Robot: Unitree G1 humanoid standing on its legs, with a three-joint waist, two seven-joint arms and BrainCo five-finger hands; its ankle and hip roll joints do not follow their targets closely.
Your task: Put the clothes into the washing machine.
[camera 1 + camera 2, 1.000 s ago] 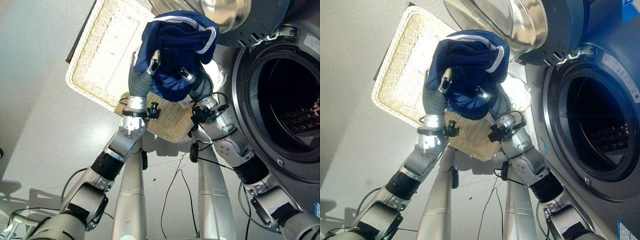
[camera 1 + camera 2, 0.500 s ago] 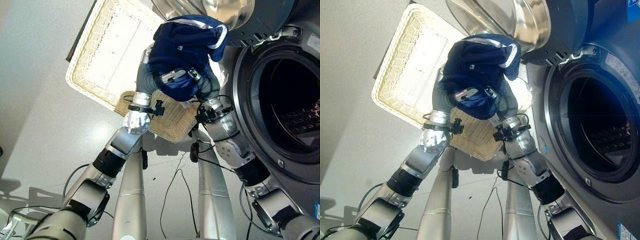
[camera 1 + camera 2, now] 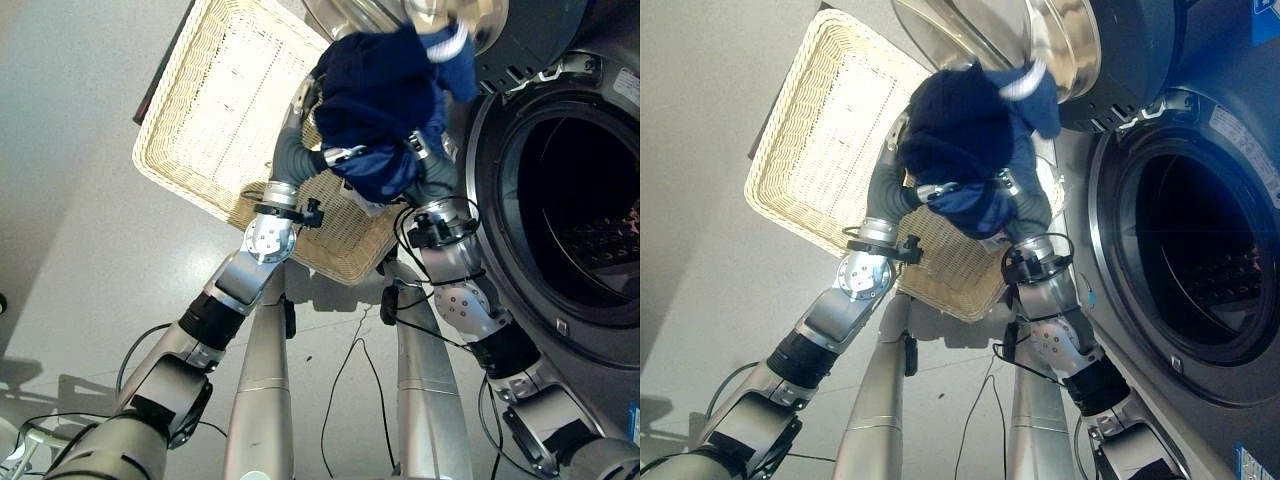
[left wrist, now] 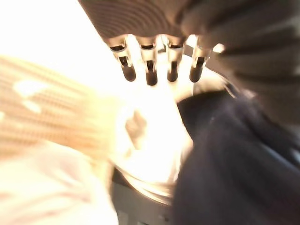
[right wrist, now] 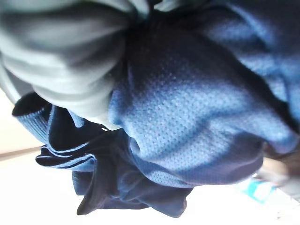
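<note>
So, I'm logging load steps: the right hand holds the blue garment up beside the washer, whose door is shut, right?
Not quite: the washing machine door is open, as the right eye view shows. The right hand does hold the blue garment beside it.

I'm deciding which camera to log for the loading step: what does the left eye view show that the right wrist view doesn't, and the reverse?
Left eye view alone: the wicker basket on the floor, the washing machine with its drum open, the swung-open door, and both arms, right hand holding up the bundle, left hand open beside it.

Right wrist view alone: the cloth's mesh weave and the pale stripes along a dark hem, seen from very close.

Both: the blue garment, bunched up and raised off the basket.
</note>
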